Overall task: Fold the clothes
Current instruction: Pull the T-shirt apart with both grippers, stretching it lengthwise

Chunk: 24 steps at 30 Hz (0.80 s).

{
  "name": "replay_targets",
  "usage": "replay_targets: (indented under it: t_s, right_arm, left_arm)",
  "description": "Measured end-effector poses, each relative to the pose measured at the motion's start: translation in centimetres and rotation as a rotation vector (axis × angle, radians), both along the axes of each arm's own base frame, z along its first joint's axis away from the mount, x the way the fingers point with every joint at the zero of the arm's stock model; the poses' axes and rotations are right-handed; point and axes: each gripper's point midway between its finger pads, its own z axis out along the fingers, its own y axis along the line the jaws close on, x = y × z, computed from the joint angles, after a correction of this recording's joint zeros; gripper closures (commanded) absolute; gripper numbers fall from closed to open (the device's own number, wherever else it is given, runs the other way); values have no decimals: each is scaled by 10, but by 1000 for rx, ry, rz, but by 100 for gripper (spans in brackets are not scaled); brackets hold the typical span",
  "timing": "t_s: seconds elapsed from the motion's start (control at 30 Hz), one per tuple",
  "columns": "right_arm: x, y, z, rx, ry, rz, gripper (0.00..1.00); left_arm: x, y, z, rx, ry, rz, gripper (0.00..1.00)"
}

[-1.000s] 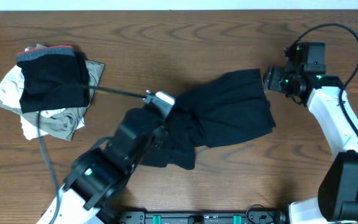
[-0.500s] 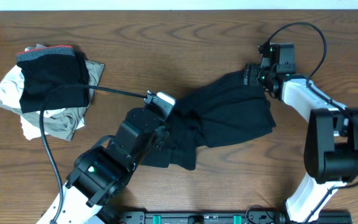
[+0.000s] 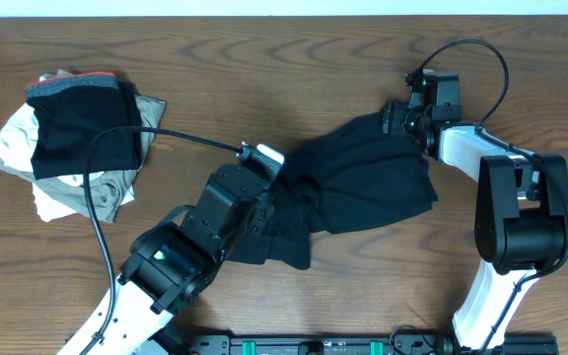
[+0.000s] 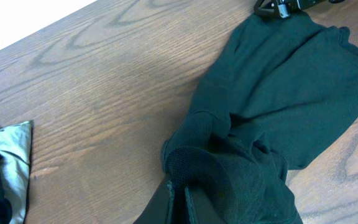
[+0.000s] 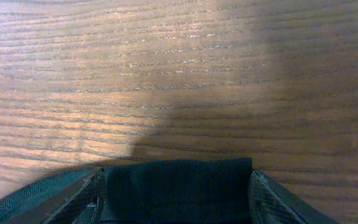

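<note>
Left wrist, left claw [image 4: 180,186] clamping black garment [image 4: 291,81]

Black garment [image 3: 363,182] crumpled at centre, mixed clothes pile [image 3: 72,143] far left

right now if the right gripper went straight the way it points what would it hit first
The black garment: its edge sits between the fingers of the right gripper. Past that, only bare table shows ahead, though depth is unclear.

Left: clothes pile [image 3: 72,138]; centre: garment [image 3: 373,182]; both on table [image 3: 264,69].
</note>
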Motion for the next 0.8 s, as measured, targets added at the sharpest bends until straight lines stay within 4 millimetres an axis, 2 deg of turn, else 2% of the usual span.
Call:
replay_targets:
  t_s: [0.27,0.33,0.4,0.43,0.47,0.5,0.57,0.8]
  right_arm:
    - [2,-2,-3,-7,-7,-6,29]
    - [5,-2,-3,-9,-11,-9,33]
    - [6,-3,-3,-12,-13,-11,41]
    - [6,-4,-4,-14,-11,-21,56]
    - [6,-4,-4,-16,-13,-18,64]
    - [7,-5,-5,-19,-10,-21,81]
    - [7,-6,-8,-20,-6,-27,99]
    - [5,-6,-9,-18,6,-35,99]
  left_arm:
    - [0,0,-1,3,3,0,94]
    - [0,0,-1,2,3,0,94]
    - [0,0,-1,2,3,0,94]
    - [0,0,-1,2,3,0,94]
    - [0,0,-1,3,3,0,94]
    - [0,0,-1,2,2,0,94]
    - [0,0,-1,2,2,0,94]
    - [0,0,-1,2,3,0,94]
